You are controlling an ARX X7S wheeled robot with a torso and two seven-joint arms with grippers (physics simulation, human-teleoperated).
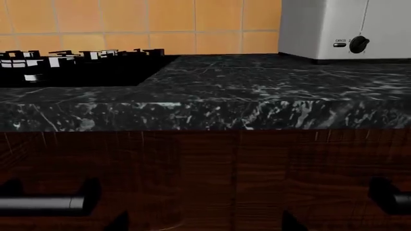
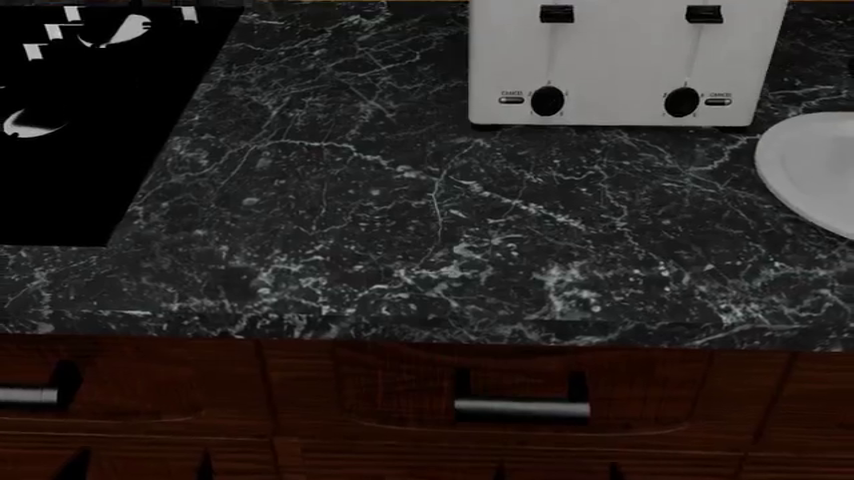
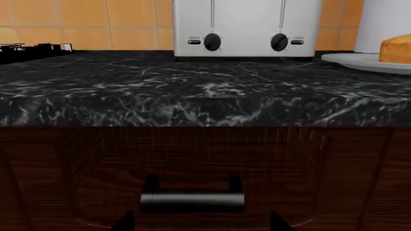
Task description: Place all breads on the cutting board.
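Looking over the dark marble counter, the head camera shows just the dark fingertips of both grippers at its bottom edge, so both arms' jaws are apart. Both wrist cameras sit low, facing the wooden drawer fronts below the counter edge, with the gripper tips only hinted at as dark shapes at the frame edge.

Taking the white toaster as the landmark: a white plate lies just to its right, cut off by the head view's edge. In the right wrist view that plate carries a pale golden loaf chunk, itself only partly in frame. So this bread lies to the right of the toaster, on the right arm's side, which makes the right arm the likelier one to reach it. The loaf's long axis cannot be judged from the sliver visible.

To the toaster's left sits the black hob.

The darker round roll and the cutting board appear in no view.
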